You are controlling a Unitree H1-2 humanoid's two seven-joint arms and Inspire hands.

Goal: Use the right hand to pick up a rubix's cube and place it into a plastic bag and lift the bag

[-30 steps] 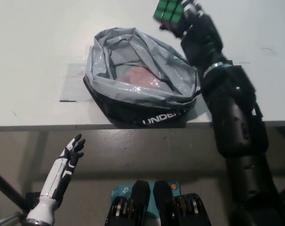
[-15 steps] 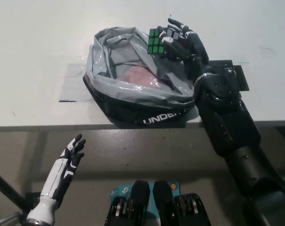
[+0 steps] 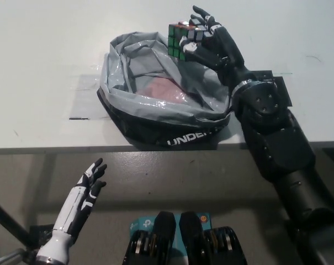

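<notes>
Bag (image 3: pixel 155 110) mouth open, unobstructed

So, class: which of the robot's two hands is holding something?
The black right hand: its fingers grip the Rubik's cube over the bag. The white left hand hangs open below.

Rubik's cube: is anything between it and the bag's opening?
Nothing visible. The right hand holds the Rubik's cube over the far rim of the plastic bag, whose mouth lies open. The left hand rests below the table edge.

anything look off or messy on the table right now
Nothing spilled or damaged. The plastic bag is crumpled, its front bulging slightly past the table edge. The right hand holds the rubik's cube tilted over the bag's far rim. The left hand rests open below the table edge.
</notes>
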